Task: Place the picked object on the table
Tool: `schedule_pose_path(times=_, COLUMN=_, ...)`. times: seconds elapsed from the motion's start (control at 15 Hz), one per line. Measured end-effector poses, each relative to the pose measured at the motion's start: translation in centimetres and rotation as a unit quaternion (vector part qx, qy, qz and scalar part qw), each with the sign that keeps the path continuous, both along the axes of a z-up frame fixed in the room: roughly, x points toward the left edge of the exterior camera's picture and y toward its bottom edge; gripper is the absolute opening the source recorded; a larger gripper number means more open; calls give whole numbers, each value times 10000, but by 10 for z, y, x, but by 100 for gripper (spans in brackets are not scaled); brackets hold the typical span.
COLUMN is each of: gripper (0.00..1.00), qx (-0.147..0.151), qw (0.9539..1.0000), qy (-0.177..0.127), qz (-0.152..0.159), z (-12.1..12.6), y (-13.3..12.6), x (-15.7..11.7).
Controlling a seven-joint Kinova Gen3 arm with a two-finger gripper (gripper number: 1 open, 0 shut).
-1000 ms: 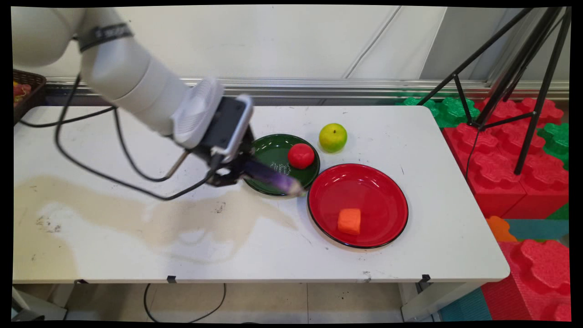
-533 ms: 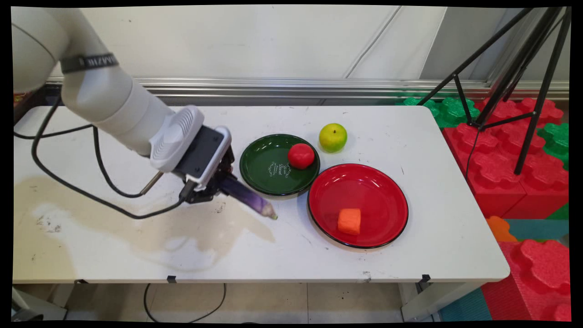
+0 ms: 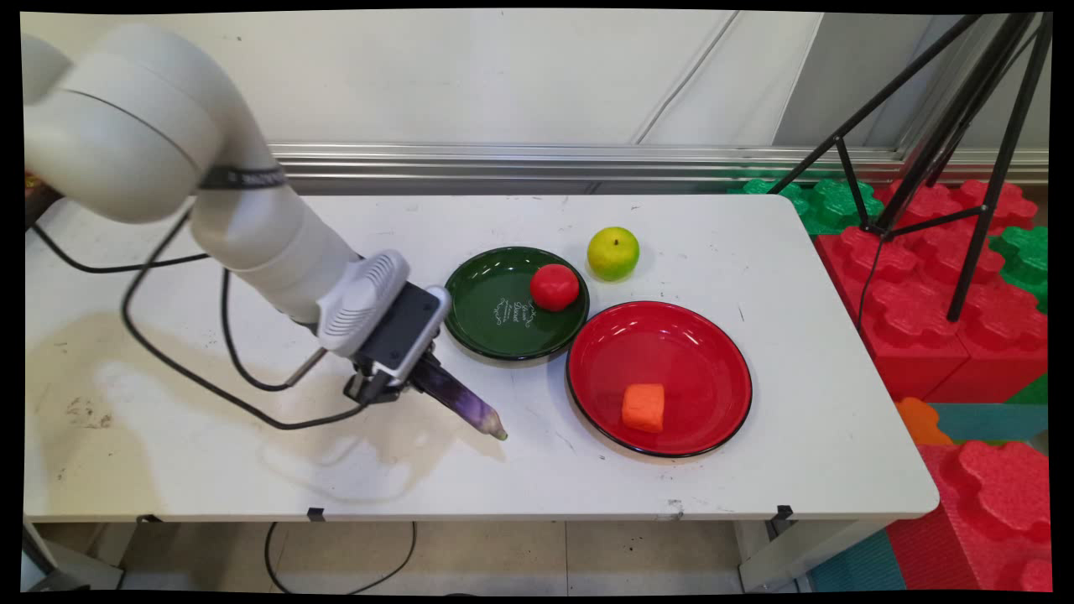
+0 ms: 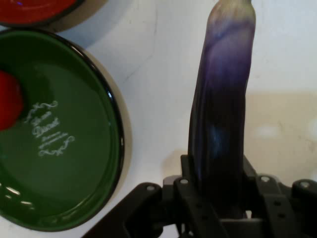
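The gripper point(image 3: 401, 384) is clamped on the thick end of an eggplant point(image 3: 460, 401), whose tip is in the air above the table point(image 3: 252, 470) just near of the green plate point(image 3: 495, 323). The green plate holds a tomato point(image 3: 554, 287); the red plate point(image 3: 696, 369) to its right holds an orange block point(image 3: 643, 407). A green apple point(image 3: 612, 252) sits on the table beyond both.

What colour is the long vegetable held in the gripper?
The eggplant is dark purple, paling to a greenish tip; the hand view shows it best.
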State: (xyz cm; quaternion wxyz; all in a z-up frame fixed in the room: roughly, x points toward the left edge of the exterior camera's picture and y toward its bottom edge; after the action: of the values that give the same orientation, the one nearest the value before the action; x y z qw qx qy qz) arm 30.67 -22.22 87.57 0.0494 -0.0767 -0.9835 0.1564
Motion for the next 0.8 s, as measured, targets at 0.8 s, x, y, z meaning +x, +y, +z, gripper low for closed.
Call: schedule_pose_path(times=0.8, gripper=0, qx=324, qw=9988, qy=-116, qz=333, z=-52, y=-46, x=-16)
